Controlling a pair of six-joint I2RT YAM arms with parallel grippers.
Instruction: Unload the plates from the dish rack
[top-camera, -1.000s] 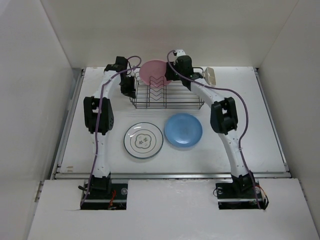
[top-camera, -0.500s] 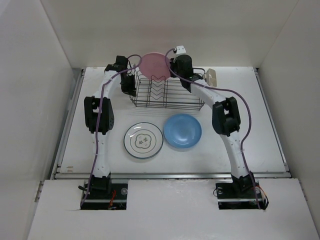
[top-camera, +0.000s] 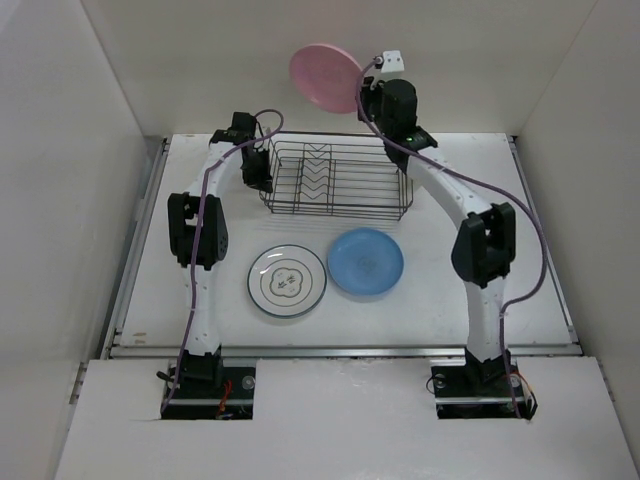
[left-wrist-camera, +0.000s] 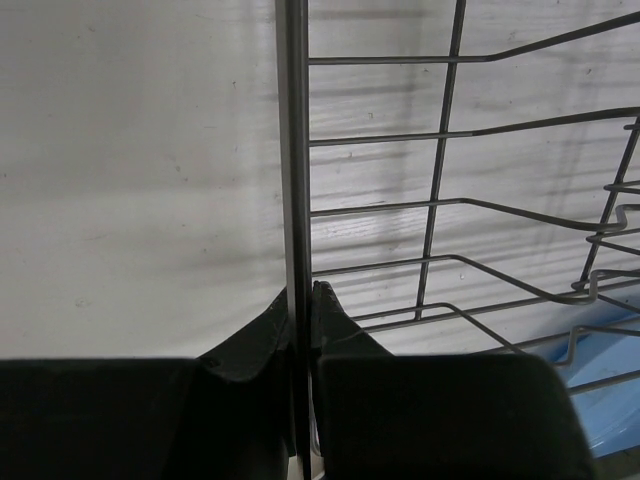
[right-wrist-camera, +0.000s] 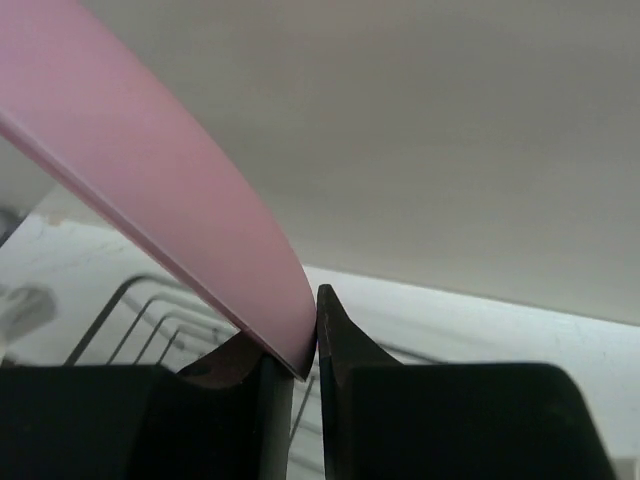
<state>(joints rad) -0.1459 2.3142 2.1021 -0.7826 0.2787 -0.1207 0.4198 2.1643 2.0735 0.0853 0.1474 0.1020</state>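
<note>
Pink plate (top-camera: 325, 77) has risen clear of dish rack (top-camera: 336, 212).

Three plates are showing: one pink plate (top-camera: 326, 77) hanging in the air at the far side, and one blue plate (top-camera: 366, 261) and one white plate with a dark flower outline (top-camera: 287, 280) lying on the worktop (top-camera: 540, 250). One dish rack (top-camera: 335, 180) is sitting just beyond them. Two arms are reaching in: one left arm (top-camera: 200, 240) and one right arm (top-camera: 470, 230).

White table (top-camera: 540, 250) occupies centre frame, bounded by plain white walls (top-camera: 60, 150) left, right and top, metal strip (top-camera: 340, 350) along its lower edge.
</note>
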